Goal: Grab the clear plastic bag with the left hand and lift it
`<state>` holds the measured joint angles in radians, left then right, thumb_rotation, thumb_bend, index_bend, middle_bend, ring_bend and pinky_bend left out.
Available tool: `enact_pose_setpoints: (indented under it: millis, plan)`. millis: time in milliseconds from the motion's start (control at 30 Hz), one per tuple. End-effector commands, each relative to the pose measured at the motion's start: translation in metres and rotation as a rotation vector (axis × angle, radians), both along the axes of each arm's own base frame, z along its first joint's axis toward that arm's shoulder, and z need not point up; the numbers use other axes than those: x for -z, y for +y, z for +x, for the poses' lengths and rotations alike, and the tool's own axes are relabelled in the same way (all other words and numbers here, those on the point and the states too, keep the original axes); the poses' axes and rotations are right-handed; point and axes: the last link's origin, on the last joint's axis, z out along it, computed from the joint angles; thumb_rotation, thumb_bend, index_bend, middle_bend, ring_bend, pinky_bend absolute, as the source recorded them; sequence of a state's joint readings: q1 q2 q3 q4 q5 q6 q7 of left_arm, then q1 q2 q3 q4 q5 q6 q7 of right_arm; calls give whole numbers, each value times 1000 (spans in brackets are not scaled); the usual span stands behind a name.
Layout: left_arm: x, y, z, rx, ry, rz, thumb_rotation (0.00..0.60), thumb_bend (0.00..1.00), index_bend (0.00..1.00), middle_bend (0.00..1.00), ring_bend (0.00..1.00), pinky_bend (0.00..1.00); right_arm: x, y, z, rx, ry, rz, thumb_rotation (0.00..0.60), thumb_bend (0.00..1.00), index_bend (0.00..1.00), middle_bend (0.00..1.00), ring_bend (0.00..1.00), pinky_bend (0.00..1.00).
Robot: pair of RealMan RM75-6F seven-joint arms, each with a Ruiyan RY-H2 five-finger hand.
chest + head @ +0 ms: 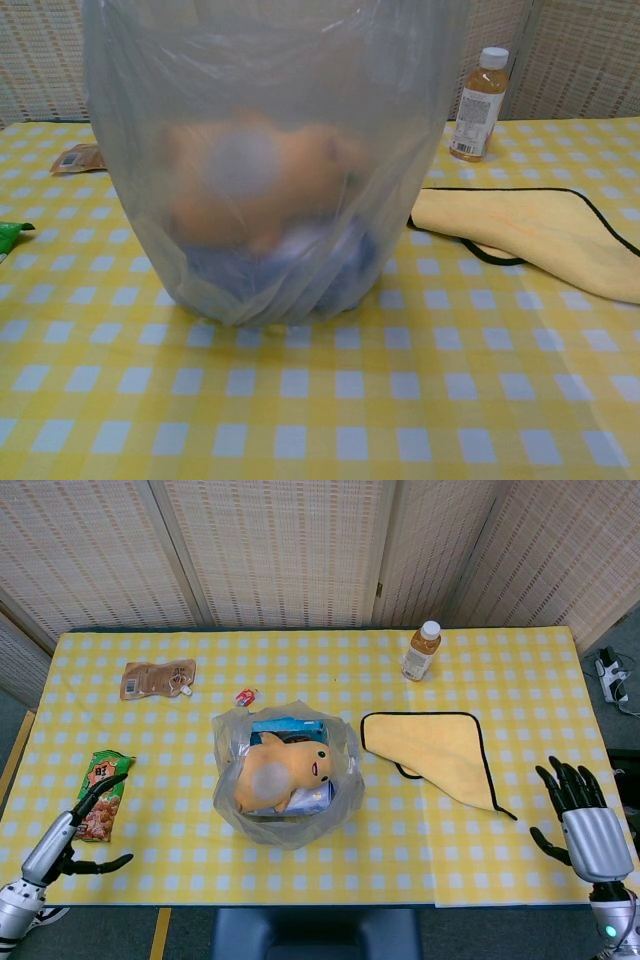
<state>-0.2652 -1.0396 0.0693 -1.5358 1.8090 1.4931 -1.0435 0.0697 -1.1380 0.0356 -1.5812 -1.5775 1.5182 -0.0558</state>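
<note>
The clear plastic bag [285,772] stands open-topped in the middle of the table, with an orange plush toy and a blue pack inside. It fills the chest view [270,160], upright on the cloth. My left hand [62,840] hovers at the table's front left corner, turned edge-on with fingers stretched forward and thumb apart, empty and far from the bag. My right hand [584,820] is at the front right edge, fingers spread, empty. Neither hand shows in the chest view.
A green snack packet [104,792] lies just beyond my left hand. A brown pouch [156,678] and a small wrapper [245,695] lie at the back left. A yellow cloth [440,750] sits right of the bag, with a drink bottle [421,651] behind it.
</note>
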Motion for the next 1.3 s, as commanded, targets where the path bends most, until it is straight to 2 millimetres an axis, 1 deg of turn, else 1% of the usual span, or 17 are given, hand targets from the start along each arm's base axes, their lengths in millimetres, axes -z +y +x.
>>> enact_pose_setpoints:
  millis: [33, 167, 200, 333, 433, 567, 733, 900, 1100, 1300]
  plan:
    - [-28, 12, 36, 157, -345, -307, 600, 187, 37, 46, 0, 76, 2, 0, 2, -16, 9, -8, 600, 293, 0, 0, 0, 0]
    - [-31, 16, 51, 197, -447, -357, 600, 178, 34, 30, 0, 60, 5, 1, 3, -24, 13, 2, 600, 293, 0, 0, 0, 0]
    - [-32, 18, 58, 208, -489, -374, 600, 177, 33, 27, 0, 62, 7, 2, 2, -24, 16, 9, 600, 293, 0, 0, 0, 0]
    - [-36, 28, 73, 222, -505, -412, 600, 176, 16, 7, 0, 97, 8, 1, 2, -18, 23, 15, 600, 293, 0, 0, 0, 0]
    - [-38, 36, 83, 220, -545, -433, 600, 175, 10, 3, 0, 93, 9, 1, 2, -16, 24, 17, 600, 292, 0, 0, 0, 0]
    - [-37, 47, 90, 210, -576, -454, 600, 174, 3, 4, 0, 92, 10, 1, 1, -9, 25, 24, 600, 292, 0, 0, 0, 0]
    - [-29, 60, 95, 178, -642, -508, 600, 174, 0, 3, 0, 92, 11, -1, 0, -5, 31, 30, 600, 293, 0, 0, 0, 0]
    - [-23, 67, 103, 178, -656, -552, 600, 176, 0, 4, 0, 92, 12, -1, 0, 1, 34, 39, 600, 294, 0, 0, 0, 0]
    - [-17, 75, 111, 187, -645, -556, 600, 175, 0, 3, 0, 93, 11, 0, 0, -5, 18, 64, 600, 294, 0, 0, 0, 0]
    - [-10, 76, 116, 197, -651, -587, 600, 175, 0, 11, 0, 116, 8, 0, -3, 6, 21, 48, 600, 293, 0, 0, 0, 0]
